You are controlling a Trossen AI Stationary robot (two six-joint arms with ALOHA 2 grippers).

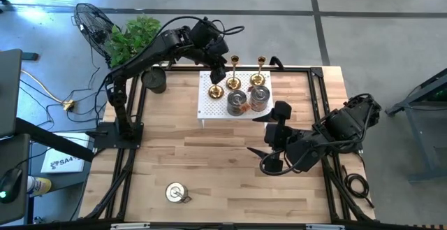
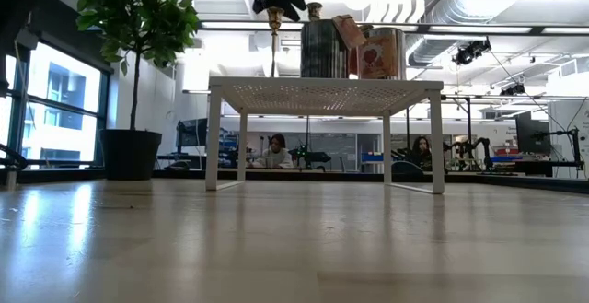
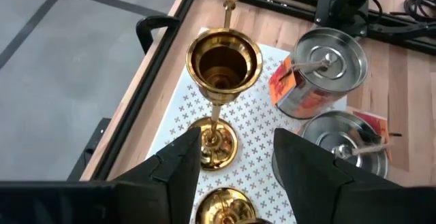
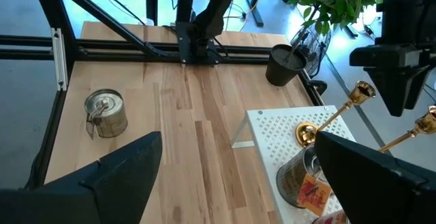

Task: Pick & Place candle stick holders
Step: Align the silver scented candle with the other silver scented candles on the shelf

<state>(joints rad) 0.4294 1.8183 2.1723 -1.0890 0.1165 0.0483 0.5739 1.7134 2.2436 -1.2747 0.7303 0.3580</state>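
Observation:
Three gold candlesticks stand upright by their round bases on a small white perforated stand (image 1: 209,104): two at its far edge (image 1: 234,63) (image 1: 261,63) and one at its left (image 1: 215,90). Two silver cylinders (image 1: 236,102) (image 1: 259,98) stand on the stand beside them. A third silver cylinder (image 1: 176,192) stands on the table near the front left. My left gripper (image 1: 217,76) is open above the left candlestick, its fingers on either side of the cup (image 3: 225,207). My right gripper (image 1: 274,142) is open and empty over the table, to the right of the stand.
A black plant pot (image 1: 155,80) stands at the far left of the table, with a leafy plant and a fan beyond the edge. A black frame rail (image 1: 293,68) runs around the table. Bare wood (image 1: 230,167) lies between the stand and the front cylinder.

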